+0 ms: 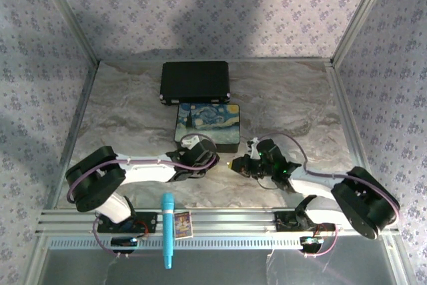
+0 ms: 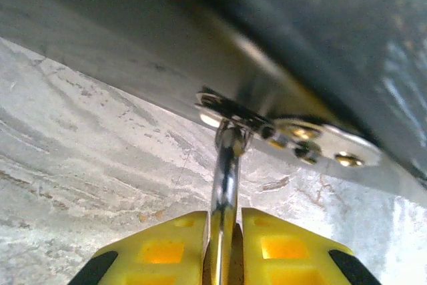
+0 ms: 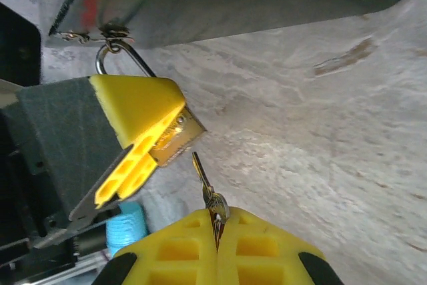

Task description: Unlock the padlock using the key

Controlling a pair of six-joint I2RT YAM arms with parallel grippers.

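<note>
Currently grips the padlock [image 3: 176,137] with the left gripper [image 2: 225,238], yellow fingertips [image 2: 160,255] clenched on it from both sides. Hangs by its silver shackle [image 2: 225,178] from the metal hasp [image 2: 267,125] on the near face of the painted box [image 1: 208,123], brass body poking out past the fingertips on the side away from the box. Sits low over the marbled tabletop [image 1: 133,118], just near of the box, about mid-table between the two arms.

Meanwhile pinches the key [image 3: 203,181] in the right gripper [image 3: 217,235], jaws closed tight on its head, thin blade sticking out beyond the fingertips and aimed at the lock's brass end. Stops just beside that end, with a sliver of gap showing in the right wrist view; not yet inserted.

Reaches in from the left with one arm and from the right with the other, gripper tips near each other just in front of the box.

Farther back, right behind the box, a closed black case [image 1: 195,81]; cannot tell whether touching. Down at the near edge, lying across the aluminium rail [image 1: 227,221] beside the left arm's base, a blue marker [image 1: 168,228] and, just right of it, a small picture card [image 1: 183,225].
</note>
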